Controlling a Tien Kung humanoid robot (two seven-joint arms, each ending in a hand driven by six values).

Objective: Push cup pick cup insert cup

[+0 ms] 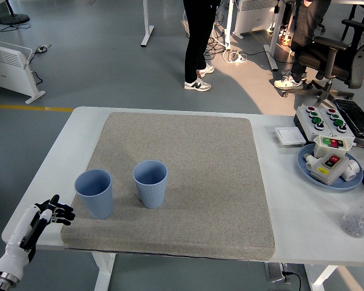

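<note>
Two blue ribbed cups stand upright on the grey mat point(188, 157). One cup point(94, 193) is near the mat's left edge, the other cup point(150, 183) a little to its right; a small gap separates them. My left hand point(54, 213) hovers at the table's lower left, just left of the left cup and not touching it, its fingers spread and holding nothing. My right arm is out of view.
A blue plate point(309, 173) with a button box sits at the right, beside a control panel point(327, 120), a white square point(289, 136) and a clear bottle point(358, 218). People's legs and an office chair stand beyond the table.
</note>
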